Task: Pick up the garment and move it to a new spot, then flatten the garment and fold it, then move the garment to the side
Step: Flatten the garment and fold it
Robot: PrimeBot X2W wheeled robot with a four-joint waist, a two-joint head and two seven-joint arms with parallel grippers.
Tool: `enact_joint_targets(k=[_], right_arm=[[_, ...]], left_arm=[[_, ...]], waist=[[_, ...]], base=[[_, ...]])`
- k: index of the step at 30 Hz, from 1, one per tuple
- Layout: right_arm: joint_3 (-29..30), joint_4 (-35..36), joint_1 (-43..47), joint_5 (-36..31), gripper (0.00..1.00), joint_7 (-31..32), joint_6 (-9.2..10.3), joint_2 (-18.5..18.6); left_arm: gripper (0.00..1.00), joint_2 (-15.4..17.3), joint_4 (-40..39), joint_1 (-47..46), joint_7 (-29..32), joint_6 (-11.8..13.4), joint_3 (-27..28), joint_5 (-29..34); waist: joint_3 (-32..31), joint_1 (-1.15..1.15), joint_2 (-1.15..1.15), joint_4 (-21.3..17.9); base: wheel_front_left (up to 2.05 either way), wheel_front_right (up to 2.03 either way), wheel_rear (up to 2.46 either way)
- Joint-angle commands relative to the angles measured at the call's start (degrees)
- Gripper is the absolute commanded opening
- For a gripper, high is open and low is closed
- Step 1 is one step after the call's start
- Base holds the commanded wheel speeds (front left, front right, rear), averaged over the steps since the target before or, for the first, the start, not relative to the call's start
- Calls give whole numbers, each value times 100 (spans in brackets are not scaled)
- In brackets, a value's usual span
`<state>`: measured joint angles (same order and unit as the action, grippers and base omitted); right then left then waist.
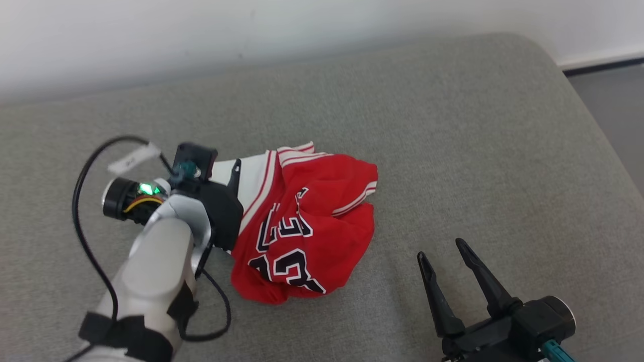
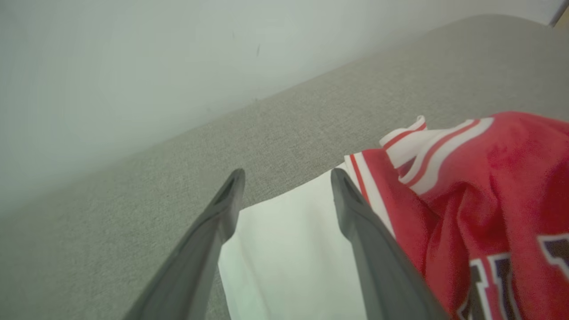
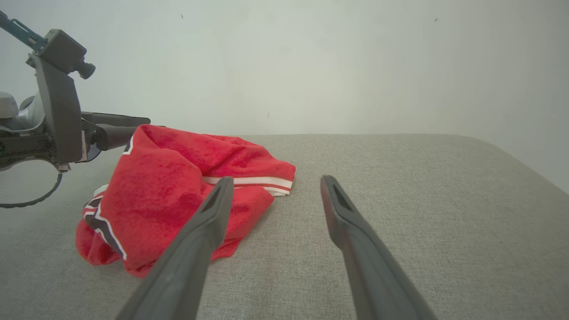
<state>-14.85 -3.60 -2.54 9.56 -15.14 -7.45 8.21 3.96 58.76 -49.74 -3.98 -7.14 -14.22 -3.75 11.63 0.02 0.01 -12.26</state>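
A crumpled red garment [image 1: 307,221] with white-striped trim and dark lettering lies in a heap on the grey cushion [image 1: 453,125]. My left gripper [image 1: 229,176] sits at its left edge, open. In the left wrist view its fingers [image 2: 286,175] straddle a white panel of the garment [image 2: 489,178] without pinching it. My right gripper [image 1: 440,250] is open at the lower right, a short way off the heap with bare cushion between. The right wrist view has the garment [image 3: 169,186] left of the open right gripper [image 3: 276,180], and my left gripper [image 3: 135,126] behind the heap.
A pale wall [image 1: 251,30] runs along the cushion's far edge. The cushion's rounded right edge drops to a dark floor [image 1: 614,100]. A black cable [image 1: 80,201] loops off my left wrist. Bare cushion stretches right of and behind the heap.
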Motion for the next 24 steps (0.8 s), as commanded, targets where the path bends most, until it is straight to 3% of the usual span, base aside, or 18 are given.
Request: enact_joint_targets(k=[1,5,21,22,23,24], right_arm=[[39,32,-73,-23,100,-5,-7,-51],[-18,57,-119,-59,100,-5,-7,-109],[-20,102,-173,-59,100,-5,-7,-178],[-17,103,-168,-60,100,-5,-7,-186],[-12,102,-163,-64,100,-5,-7,-196],[-2,103,-154,-66,100,-5,-7,-205]], left_arm=[[100,-2,220,-248,197,-23,-20,-62],[100,-39,718,-723,587,-29,-136,-42],[100,-125,1320,-980,619,-46,-803,-455],[38,-130,1340,-976,640,-47,-859,-465],[0,-130,1361,-959,667,-48,-920,-480],[0,-128,1380,-938,700,-48,-962,-502]], waist=[[424,-2,-1,-266],[625,-2,-1,-338],[836,-2,-1,-616],[830,-2,-1,-626],[814,-2,-1,-636],[793,-2,-1,-641]], base=[[0,0,0],[0,0,0],[0,0,0],[0,0,0],[0,0,0],[0,0,0]])
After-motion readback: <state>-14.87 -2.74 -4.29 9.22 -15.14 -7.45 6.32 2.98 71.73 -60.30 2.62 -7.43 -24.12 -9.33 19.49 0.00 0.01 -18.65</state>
